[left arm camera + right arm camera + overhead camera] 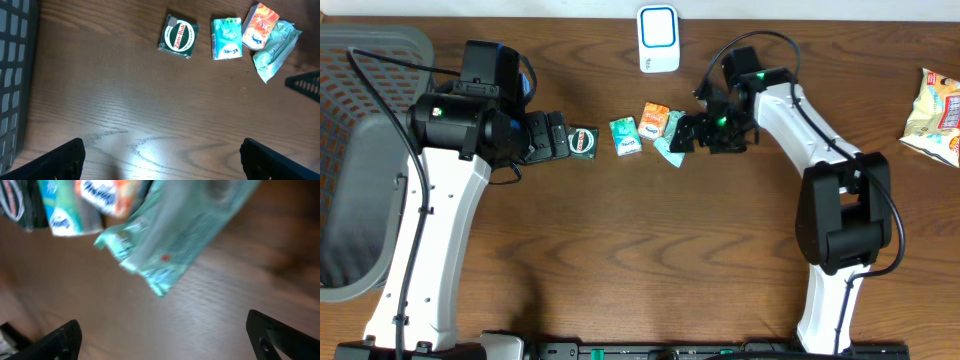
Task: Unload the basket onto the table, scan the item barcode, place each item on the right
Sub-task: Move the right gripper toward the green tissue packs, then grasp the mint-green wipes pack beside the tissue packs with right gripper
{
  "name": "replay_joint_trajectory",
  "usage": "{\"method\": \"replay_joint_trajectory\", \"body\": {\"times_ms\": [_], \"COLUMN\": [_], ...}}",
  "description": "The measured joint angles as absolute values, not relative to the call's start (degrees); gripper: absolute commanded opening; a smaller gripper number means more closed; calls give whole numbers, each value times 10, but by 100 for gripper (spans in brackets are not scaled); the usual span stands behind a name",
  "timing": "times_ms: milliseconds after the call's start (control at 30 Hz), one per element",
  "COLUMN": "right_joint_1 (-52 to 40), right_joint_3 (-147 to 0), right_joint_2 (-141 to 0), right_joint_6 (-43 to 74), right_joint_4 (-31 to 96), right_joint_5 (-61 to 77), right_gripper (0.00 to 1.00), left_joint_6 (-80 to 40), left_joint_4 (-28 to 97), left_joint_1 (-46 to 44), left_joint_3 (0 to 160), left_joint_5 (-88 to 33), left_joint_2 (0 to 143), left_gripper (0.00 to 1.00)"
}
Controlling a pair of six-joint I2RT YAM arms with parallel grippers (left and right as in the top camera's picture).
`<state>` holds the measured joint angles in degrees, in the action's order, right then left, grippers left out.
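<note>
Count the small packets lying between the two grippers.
4, in a row: dark green Zam-Buk box at the left end, teal pack next, orange pack, then pale green packet at the right end. None looks hidden.

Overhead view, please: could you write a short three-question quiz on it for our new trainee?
1. True or false: the left fingers and the right fingers are both open and hold nothing.
2. Which item lies nearest the left fingers? A the dark green box; B the orange packet; C the snack bag.
3. How many small items lie on the table between the two arms?
Key: 1 true; 2 A; 3 four.
</note>
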<state>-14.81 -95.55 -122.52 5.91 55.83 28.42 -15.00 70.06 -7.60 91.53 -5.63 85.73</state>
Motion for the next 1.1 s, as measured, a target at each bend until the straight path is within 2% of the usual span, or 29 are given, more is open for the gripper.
{"method": "replay_joint_trajectory", "body": {"times_ms": [367, 1100], "right_joint_1": [-186, -188], "right_joint_3": [-955, -955], "right_joint_2": [-1225, -1225], "right_joint_6": [61, 105], "right_joint_4": [571, 588], "right_joint_5": [292, 310], "right_gripper": [99, 99], "left_joint_6": [-150, -150], "left_joint_4": [701, 701], "left_joint_1": [-76, -76], "left_joint_3": [915, 915], "left_joint_5": [-56, -56], "left_joint_2": [857, 857], "left_gripper": [98, 98]}}
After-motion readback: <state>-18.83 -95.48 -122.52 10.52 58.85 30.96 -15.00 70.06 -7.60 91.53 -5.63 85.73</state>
